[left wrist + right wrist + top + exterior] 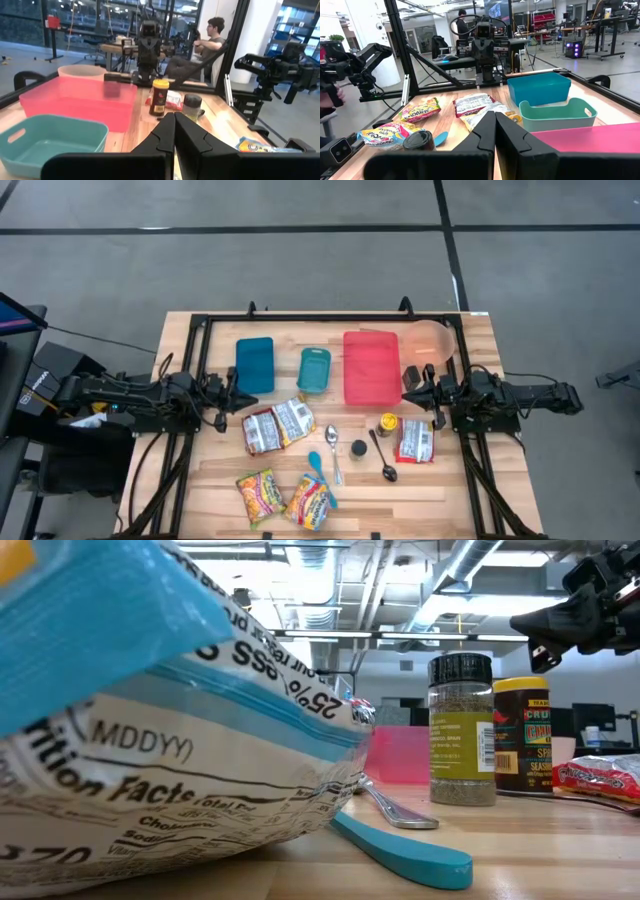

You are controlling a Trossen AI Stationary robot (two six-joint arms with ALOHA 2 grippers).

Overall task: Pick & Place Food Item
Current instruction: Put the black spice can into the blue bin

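Both arms parked at table edges, left gripper (232, 402) and right gripper (421, 393) pinched closed on nothing, leaving the snack packets (278, 423) unobstructed for a first pick.

Both arms are showing as dark, near-black jointed limbs built from blocky segments and rounded joint housings. The left arm (130, 395) is carrying a boxy black base block with small white lettering at its outer end, and thin black cables are trailing off it and looping down beside its frame. The right arm (520, 398) is showing the same matte black casing with cables hanging beneath it. The left pincer (174, 131) and the right pincer (495, 129) are each showing two flat, angular black fingers tapering to narrow tips.
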